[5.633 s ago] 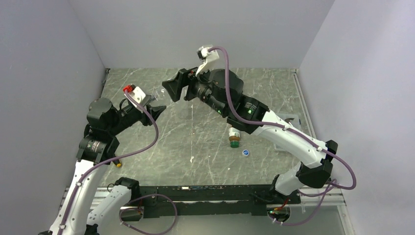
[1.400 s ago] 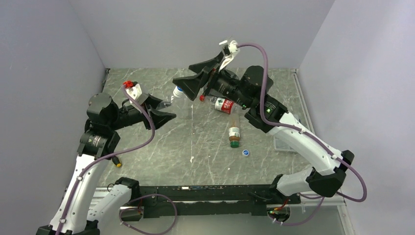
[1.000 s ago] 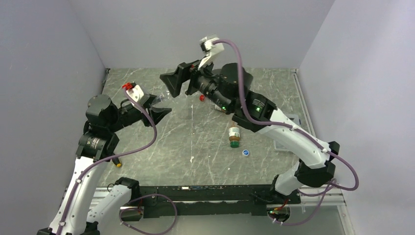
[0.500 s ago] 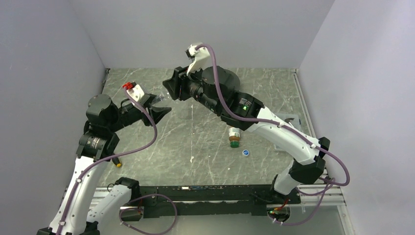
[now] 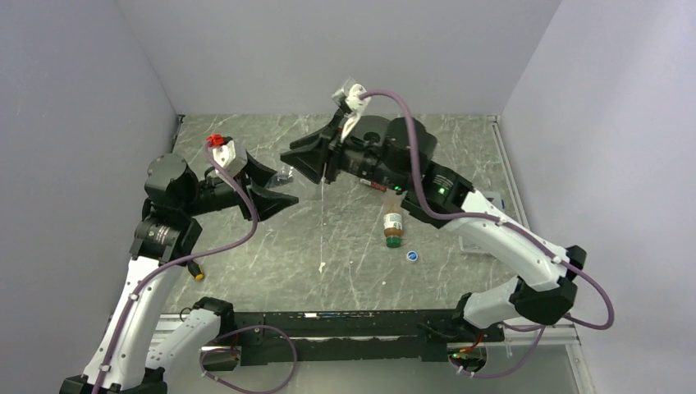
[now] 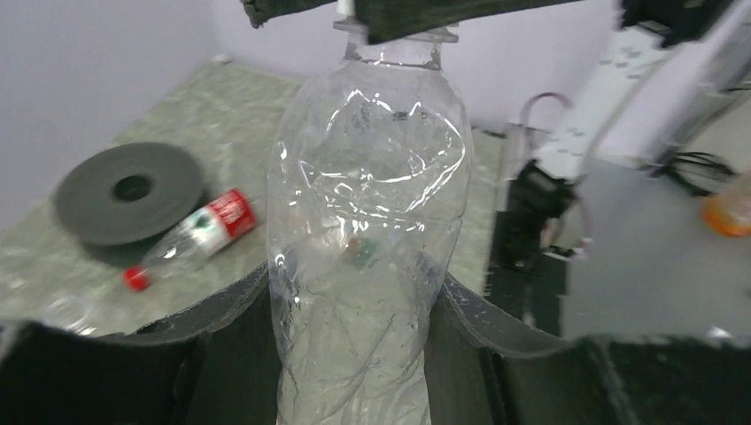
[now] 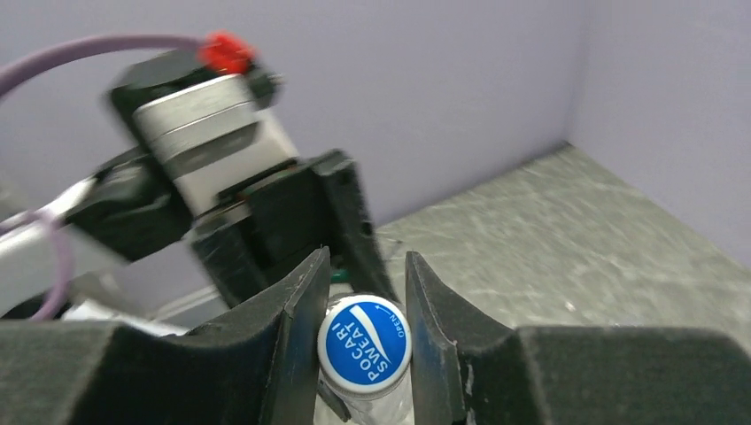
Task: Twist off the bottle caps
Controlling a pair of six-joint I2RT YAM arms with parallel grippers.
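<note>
Marble table [image 5: 345,254]; bottle cap [image 7: 365,343] reads OPEN.

The left gripper [image 5: 281,187] and right gripper [image 5: 300,164] meet above the table's left-centre, both clamped on the clear bottle [image 6: 367,230], so nothing passes between them. The amber bottle [image 5: 393,226] and a blue cap [image 5: 413,255] lie beside the right arm. The marble table [image 5: 271,263] nearer the bases lies open.

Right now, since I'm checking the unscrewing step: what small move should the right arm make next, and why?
Probably twist the right tool to loosen the cap. It seems clamped on that cap, while the left tool holds the clear bottle by its body.
</note>
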